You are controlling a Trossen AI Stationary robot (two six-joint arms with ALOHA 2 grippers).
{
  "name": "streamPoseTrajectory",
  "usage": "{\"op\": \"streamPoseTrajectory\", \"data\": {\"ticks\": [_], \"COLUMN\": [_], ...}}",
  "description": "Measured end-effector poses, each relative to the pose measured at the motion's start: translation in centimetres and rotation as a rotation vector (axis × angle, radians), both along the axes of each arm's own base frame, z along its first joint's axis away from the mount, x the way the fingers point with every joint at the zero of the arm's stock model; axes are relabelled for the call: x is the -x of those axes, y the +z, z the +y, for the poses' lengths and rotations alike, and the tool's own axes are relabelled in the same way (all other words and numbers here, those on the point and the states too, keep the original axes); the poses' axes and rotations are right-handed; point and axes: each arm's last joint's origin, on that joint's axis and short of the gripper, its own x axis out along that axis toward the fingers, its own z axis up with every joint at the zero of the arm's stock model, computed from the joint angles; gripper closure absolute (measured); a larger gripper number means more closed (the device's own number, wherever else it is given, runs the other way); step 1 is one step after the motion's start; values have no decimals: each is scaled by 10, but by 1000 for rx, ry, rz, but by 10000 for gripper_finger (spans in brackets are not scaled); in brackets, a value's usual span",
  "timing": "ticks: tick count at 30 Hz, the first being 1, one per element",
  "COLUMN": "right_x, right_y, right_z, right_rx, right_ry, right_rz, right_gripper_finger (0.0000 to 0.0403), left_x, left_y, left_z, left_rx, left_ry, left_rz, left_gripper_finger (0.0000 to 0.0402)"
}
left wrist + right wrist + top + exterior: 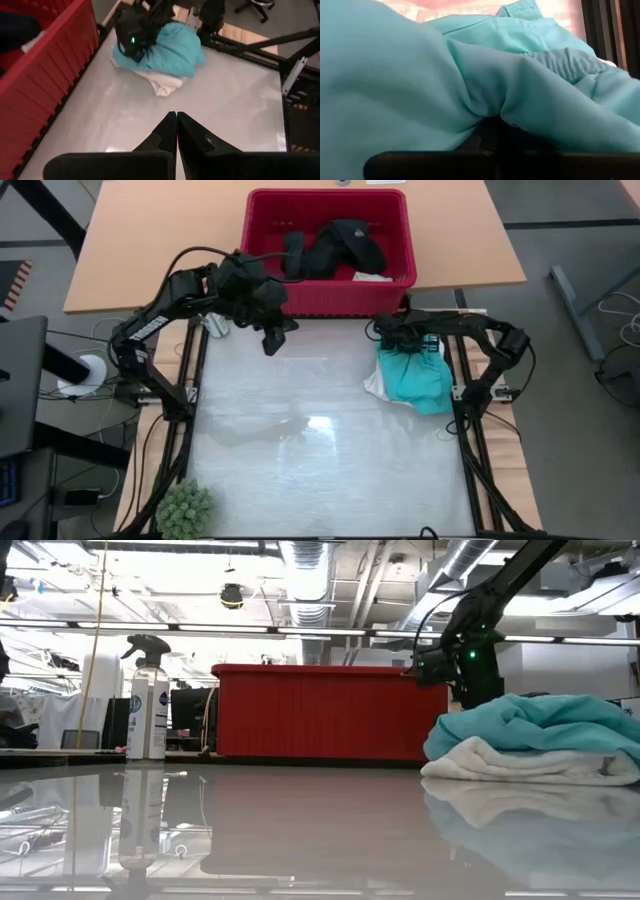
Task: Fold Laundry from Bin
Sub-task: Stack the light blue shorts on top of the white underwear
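Lying bunched on the glossy white bench [320, 470], right side: soft turquoise shirt [418, 376] atop a white lacy top [500, 762]. Right gripper [384, 332] pressed into the turquoise cloth, fingers pinched on a fold of it. Left gripper [176, 131] hovers above the bench near the red perforated plastic bin [328, 298], fingers clenched together, holding nothing. Black clothing [335, 250] and a small pale piece [372, 277] sit inside the bin. Clear spray bottle [148, 698] stands beside the bin.

left gripper [176, 131] closed, right gripper [385, 333] lowered
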Motion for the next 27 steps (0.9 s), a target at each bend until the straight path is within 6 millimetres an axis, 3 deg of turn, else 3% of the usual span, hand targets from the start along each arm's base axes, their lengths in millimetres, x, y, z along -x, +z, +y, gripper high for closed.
{"op": "streamPoseTrajectory", "data": {"ticks": [4, 10, 15, 19, 27], "right_x": [0, 3, 14, -6, -33], "right_y": [20, 87, 114, 107, 51], "right_z": [8, 32, 53, 89, 165], "right_rx": [12, 209, 256, 241, 226], "right_ry": [37, 153, 167, 224, 49], "right_rz": [13, -78, -180, -192, 37], "right_gripper_finger": [367, 368, 372, 388, 371], "left_x": [6, 15, 20, 27, 40], "left_y": [0, 7, 11, 12, 20], "left_z": [-2, -4, -6, -9, -13], "left_rx": [20, -28, -55, -72, -88], "left_ry": [1, -20, -53, -73, -98], "left_rz": [20, 2, -19, -6, -37], "left_gripper_finger": [401, 401, 401, 401, 401]}}
